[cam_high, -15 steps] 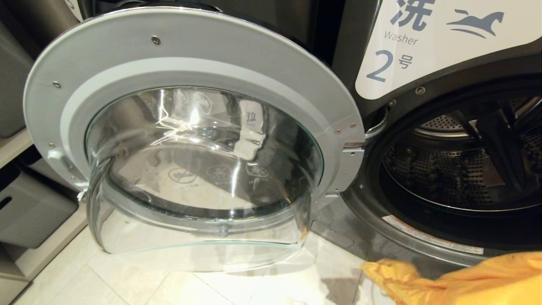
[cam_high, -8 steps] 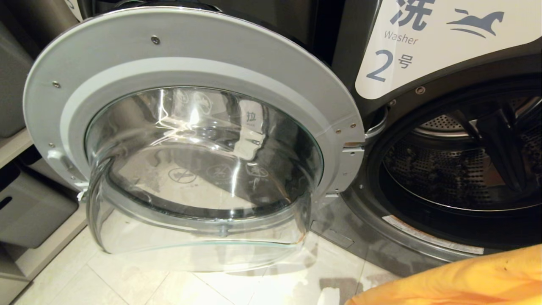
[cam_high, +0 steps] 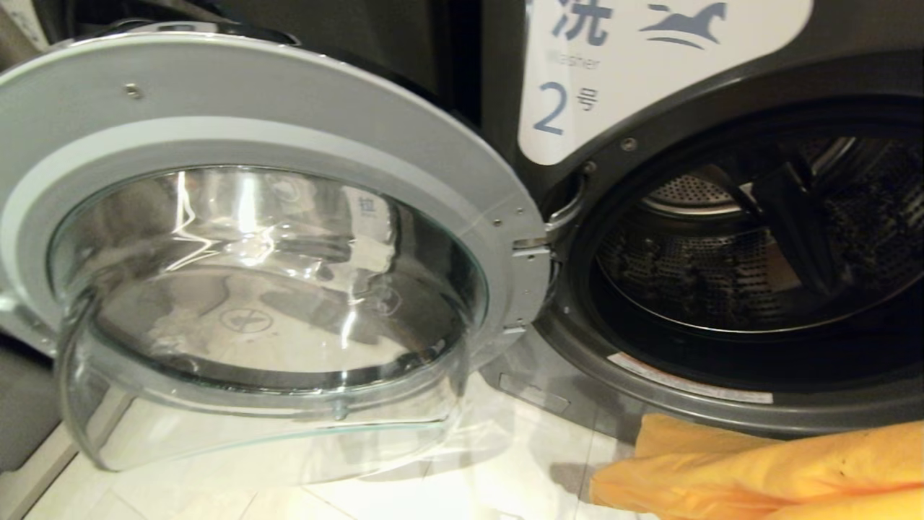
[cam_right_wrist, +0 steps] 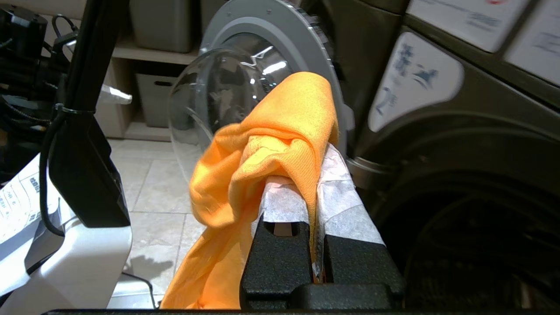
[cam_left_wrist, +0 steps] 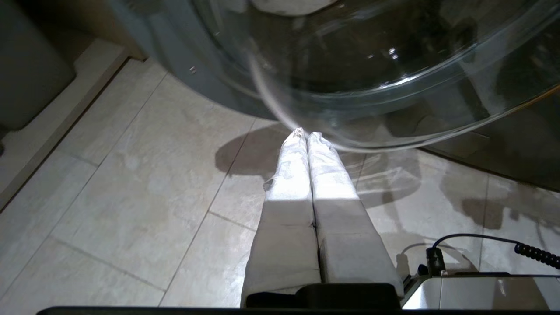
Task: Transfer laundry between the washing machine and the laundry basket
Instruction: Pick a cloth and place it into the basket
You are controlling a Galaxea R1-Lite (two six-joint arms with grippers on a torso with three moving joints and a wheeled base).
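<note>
Pale floor tiles [cam_high: 505, 469] across the bottom of the head view, shiny and a bit wet-looking. Above them, filling the left half of the frame, a big round door [cam_high: 245, 289] swung wide open, with a grey ring around a deep bowl of clear glass. Hinged at the middle of the frame to the washing machine [cam_high: 722, 404], dark grey, on the right. White label [cam_high: 635, 65] at the upper middle with a blue horse and a number 2. Round dark hole on the right side, with the shiny metal drum [cam_high: 693, 274] full of tiny holes inside. No clothes to be seen in the drum.

Orange-yellow cloth [cam_high: 765, 469] in the lower right corner of the head view, bunched up just below the washer's front rim.

Same orange-yellow cloth in the middle of the right wrist view, draped over the right gripper [cam_right_wrist: 316, 183]. Fingers [cam_right_wrist: 345, 205] wrapped in white padding, pressed close together and pinching a fold of the cloth, with the rest hanging down to the lower left of that frame. Held up in front of the open door and the dark washer.

Left gripper [cam_left_wrist: 306, 138] in the middle of the left wrist view, also padded in white, squeezed together with nothing between. Pointed nearly level over the tiles, right under the glass bowl of the door.
</note>
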